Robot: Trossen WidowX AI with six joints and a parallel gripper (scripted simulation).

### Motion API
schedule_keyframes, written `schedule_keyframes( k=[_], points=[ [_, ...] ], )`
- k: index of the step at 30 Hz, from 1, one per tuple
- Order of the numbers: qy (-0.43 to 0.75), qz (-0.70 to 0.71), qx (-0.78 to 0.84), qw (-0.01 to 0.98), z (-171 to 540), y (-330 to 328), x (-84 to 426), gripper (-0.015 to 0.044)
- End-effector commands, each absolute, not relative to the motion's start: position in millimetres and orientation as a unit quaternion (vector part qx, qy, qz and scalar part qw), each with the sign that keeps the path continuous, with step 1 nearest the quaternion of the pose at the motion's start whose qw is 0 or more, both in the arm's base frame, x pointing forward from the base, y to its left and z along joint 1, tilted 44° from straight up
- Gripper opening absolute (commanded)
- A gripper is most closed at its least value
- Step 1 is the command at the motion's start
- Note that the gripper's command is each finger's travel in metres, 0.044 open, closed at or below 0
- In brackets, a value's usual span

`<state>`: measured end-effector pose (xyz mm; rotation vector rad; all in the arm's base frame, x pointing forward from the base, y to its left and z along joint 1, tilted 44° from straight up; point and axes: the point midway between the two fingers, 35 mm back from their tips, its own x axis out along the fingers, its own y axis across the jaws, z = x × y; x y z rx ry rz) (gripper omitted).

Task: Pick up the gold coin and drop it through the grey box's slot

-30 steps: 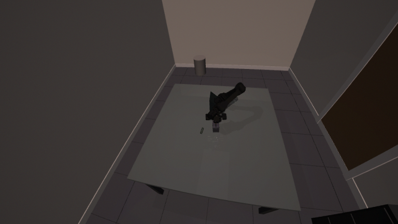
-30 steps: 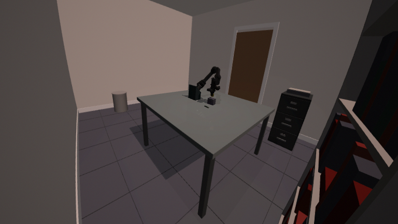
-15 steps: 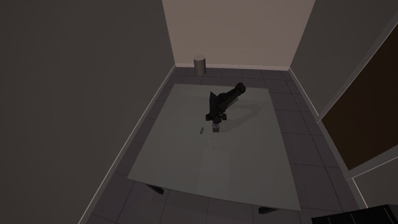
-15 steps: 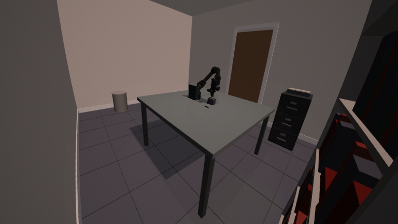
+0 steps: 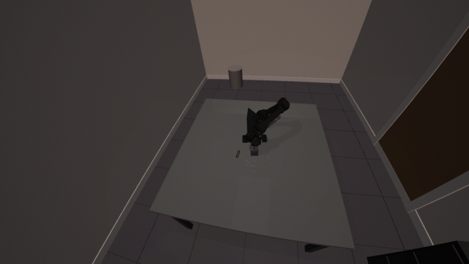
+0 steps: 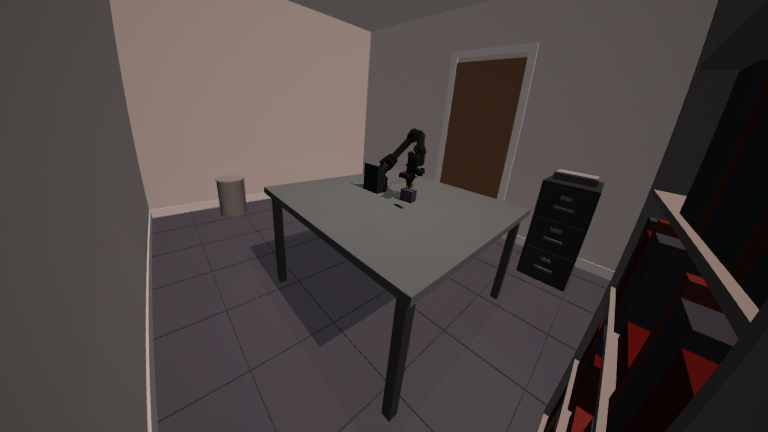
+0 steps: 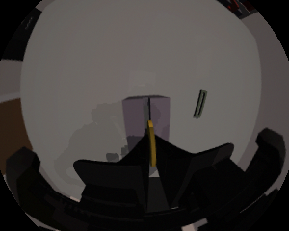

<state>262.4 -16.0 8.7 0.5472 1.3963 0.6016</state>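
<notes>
Your gripper (image 7: 151, 154) is clamped on the gold coin (image 7: 151, 144), which you see edge-on in the wrist view as a thin yellow line between the dark fingers. Its lower part is hidden by the fingers. The coin hangs above the grey box (image 7: 146, 118), in line with the dark slot (image 7: 146, 111) in the lid. Whether its edge touches the slot, you cannot tell. The green holder (image 7: 200, 104) lies on the table (image 5: 276, 192), to the side and apart from the box. In the top view the arm covers only the far edge of the box (image 5: 254, 150), and the coin is too small to see there.
</notes>
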Motion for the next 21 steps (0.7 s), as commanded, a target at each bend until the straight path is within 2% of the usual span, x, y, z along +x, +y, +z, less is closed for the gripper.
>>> schedule_keyframes(
  k=[1,11,17,21],
  points=[
    [0.625,0.269,0.248,0.689,7.1,-13.6,262.4,0.0000],
    [0.625,0.269,0.248,0.690,4.1,-10.5,262.9,0.0000],
    [0.624,0.269,0.245,0.691,5.4,-12.6,263.0,0.0157],
    [0.624,0.269,0.245,0.691,5.4,-12.6,263.0,0.0161]
  ],
)
